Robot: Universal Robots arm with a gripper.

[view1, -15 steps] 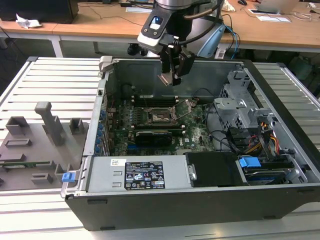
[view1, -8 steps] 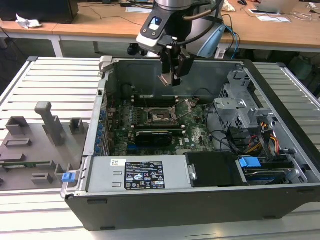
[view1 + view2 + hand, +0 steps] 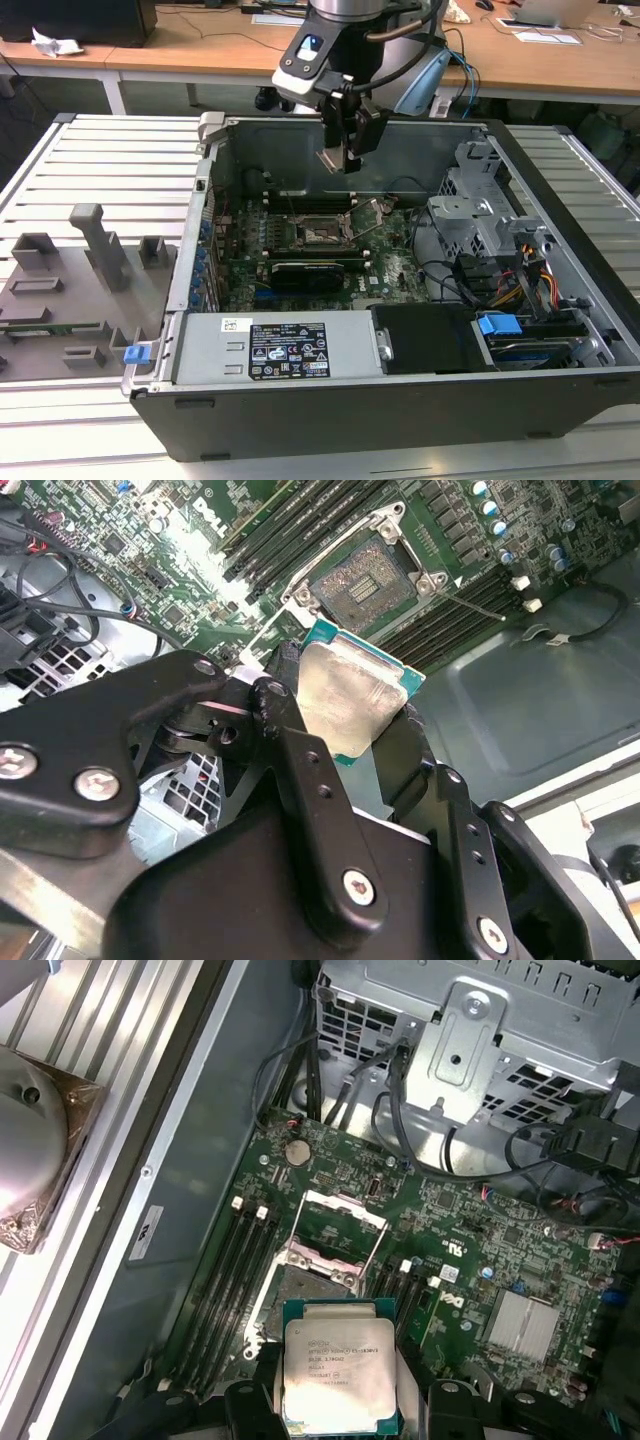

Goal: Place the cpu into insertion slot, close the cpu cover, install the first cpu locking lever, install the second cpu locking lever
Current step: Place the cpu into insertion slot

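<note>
My gripper (image 3: 338,158) hangs inside the open computer case, above the motherboard, shut on the cpu (image 3: 350,695). The chip's silver face and tan-green edges show between the two black fingers (image 3: 290,730) in both wrist views, with the cpu (image 3: 335,1375) held by its edges. Below it lies the insertion slot (image 3: 310,1285), a square socket that sits bare with its contact field exposed (image 3: 375,580). The cpu cover (image 3: 340,1200) is swung up and open beside the socket. A thin locking lever (image 3: 470,602) stands loose next to the socket. In the exterior view the insertion slot (image 3: 322,234) lies a little below the gripper.
Long memory slots (image 3: 235,1260) flank the socket on both sides. A black card (image 3: 315,268) lies in front of it, a power supply (image 3: 285,350) fills the case front, and a metal drive cage (image 3: 480,215) with cables (image 3: 470,280) stands at the exterior view's right. A grey fixture tray (image 3: 70,290) sits outside.
</note>
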